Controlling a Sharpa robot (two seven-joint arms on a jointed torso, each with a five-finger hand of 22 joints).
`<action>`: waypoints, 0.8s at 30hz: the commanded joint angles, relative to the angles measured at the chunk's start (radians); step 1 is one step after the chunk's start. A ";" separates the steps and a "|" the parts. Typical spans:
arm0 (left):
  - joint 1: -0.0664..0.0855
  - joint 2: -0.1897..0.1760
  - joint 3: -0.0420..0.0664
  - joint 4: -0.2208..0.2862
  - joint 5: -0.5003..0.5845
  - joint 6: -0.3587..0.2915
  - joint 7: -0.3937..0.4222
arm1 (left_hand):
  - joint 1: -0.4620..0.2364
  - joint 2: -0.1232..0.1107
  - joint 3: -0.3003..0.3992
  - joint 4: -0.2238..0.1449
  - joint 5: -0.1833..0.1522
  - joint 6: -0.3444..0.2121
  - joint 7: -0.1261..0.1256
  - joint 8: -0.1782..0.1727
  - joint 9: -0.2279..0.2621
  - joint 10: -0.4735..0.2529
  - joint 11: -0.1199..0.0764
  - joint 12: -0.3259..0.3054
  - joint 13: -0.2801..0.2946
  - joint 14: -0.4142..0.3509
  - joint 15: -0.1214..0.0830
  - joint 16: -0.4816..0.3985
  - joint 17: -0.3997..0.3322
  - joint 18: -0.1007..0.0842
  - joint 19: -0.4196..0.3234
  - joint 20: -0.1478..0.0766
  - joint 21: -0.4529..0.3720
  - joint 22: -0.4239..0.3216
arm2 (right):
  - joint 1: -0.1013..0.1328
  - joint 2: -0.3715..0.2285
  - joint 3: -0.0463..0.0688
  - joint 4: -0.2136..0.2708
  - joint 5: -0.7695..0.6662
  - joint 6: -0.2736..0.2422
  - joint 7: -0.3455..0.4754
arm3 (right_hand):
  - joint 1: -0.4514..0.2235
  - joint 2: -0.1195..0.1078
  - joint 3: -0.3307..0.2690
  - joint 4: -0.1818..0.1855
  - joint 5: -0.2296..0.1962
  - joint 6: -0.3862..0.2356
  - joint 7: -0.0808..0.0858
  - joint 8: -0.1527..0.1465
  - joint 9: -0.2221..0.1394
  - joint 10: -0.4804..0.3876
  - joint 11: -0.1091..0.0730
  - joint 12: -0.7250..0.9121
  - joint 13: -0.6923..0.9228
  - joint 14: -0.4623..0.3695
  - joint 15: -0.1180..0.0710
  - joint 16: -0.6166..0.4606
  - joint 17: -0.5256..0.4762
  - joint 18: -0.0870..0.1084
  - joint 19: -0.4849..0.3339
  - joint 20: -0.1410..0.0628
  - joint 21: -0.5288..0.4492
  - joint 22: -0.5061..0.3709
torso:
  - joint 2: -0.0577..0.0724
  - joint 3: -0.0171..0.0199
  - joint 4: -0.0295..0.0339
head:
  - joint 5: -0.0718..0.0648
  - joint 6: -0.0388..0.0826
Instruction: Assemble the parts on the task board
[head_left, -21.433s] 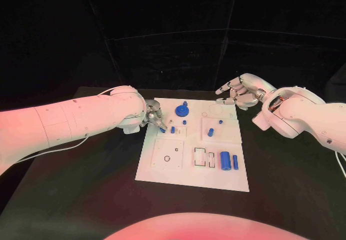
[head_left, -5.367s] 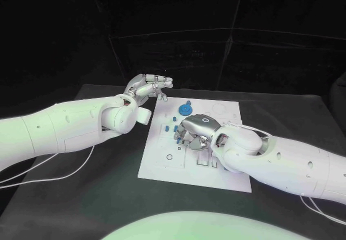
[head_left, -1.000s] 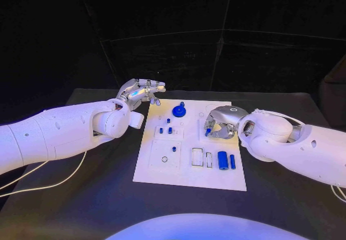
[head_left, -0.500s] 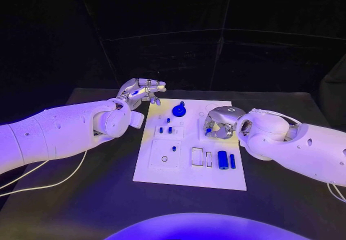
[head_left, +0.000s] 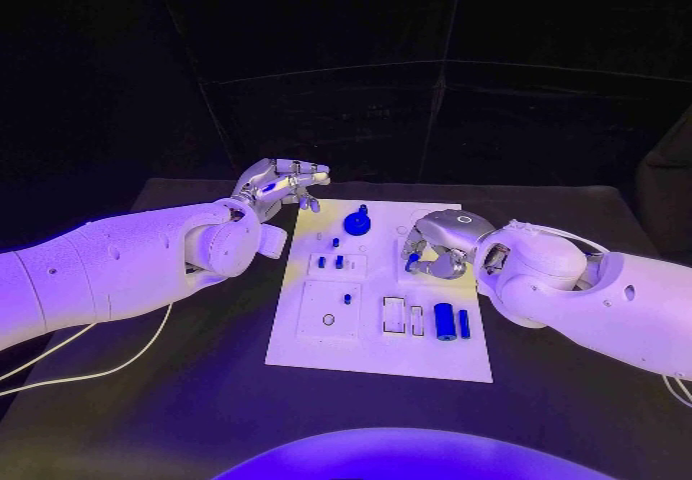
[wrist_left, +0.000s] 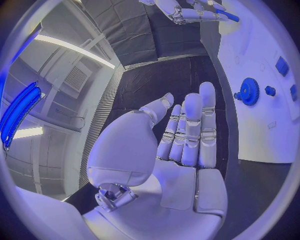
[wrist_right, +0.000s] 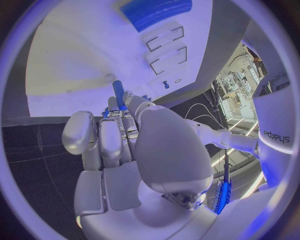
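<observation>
The white task board (head_left: 378, 340) lies mid-table. On it are a blue gear (head_left: 358, 222), several small blue pegs such as one (head_left: 340, 262), and two blue cylinders (head_left: 444, 321) near its right edge. My right hand (head_left: 437, 243) hovers over the board's far right part and pinches a small blue peg (head_left: 414, 262) in its fingertips. The right wrist view shows that peg (wrist_right: 119, 94) sticking out from the fingers (wrist_right: 111, 131) just above the board (wrist_right: 75, 55). My left hand (head_left: 281, 183) is raised off the board's far left corner, fingers straight and apart (wrist_left: 187, 135), holding nothing.
Two empty rectangular slots (head_left: 394, 312) and a round hole (head_left: 329, 319) lie in the board's near half. A pale cable (head_left: 101, 365) runs over the black table at the left. In the left wrist view the gear (wrist_left: 250, 91) is beyond the fingertips.
About five seconds ago my right hand was low over the board's middle; it now sits over the far right part with a peg. In the last second, only my right hand has moved.
</observation>
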 joint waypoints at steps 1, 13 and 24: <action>0.001 0.001 0.001 0.000 0.002 0.009 0.009 | 0.008 -0.003 -0.001 -0.002 0.003 -0.007 0.003 0.004 0.002 -0.007 0.004 0.003 0.001 -0.008 -0.002 0.002 -0.001 0.014 0.002 0.007 -0.003 -0.002 | 0.003 -0.018 0.002 0.033 0.001 -0.090 0.030 | 0.008 -0.003 0.010 -0.002 0.004 0.009 0.001 0.005 -0.001 0.027 -0.019 -0.007 0.002 0.029 -0.006 0.005 0.002 -0.008 0.007 0.001 0.007 0.004 | -0.002 -0.0020 0.0016 | 0.001 0.001; 0.001 0.001 0.001 -0.002 0.002 0.009 0.010 | 0.007 -0.003 -0.002 -0.002 0.003 -0.008 0.003 0.005 0.002 -0.008 0.004 0.004 0.001 -0.009 -0.002 0.002 -0.002 0.013 0.002 0.007 -0.004 -0.002 | 0.005 -0.005 0.026 0.132 0.070 -0.112 0.055 | -0.001 -0.014 0.022 -0.011 0.003 0.008 0.004 0.001 -0.003 0.030 -0.017 -0.016 0.002 0.028 -0.006 0.007 0.004 -0.009 0.006 0.001 0.010 0.007 | 0.002 -0.0012 0.0003 | 0.010 -0.001; 0.001 0.009 0.001 -0.006 0.002 0.008 0.014 | 0.006 -0.002 -0.003 -0.001 0.003 -0.008 0.003 0.007 0.002 -0.008 0.004 0.007 0.001 -0.010 -0.001 0.002 -0.003 0.013 0.001 0.007 -0.004 -0.002 | -0.021 0.161 0.011 0.068 0.075 -0.060 0.095 | -0.004 -0.015 0.039 -0.022 0.004 0.004 0.007 -0.005 -0.005 0.030 -0.015 -0.025 0.002 0.027 -0.004 0.008 0.002 -0.008 0.004 0.002 0.010 0.007 | 0.001 -0.0020 0.0033 | 0.031 -0.016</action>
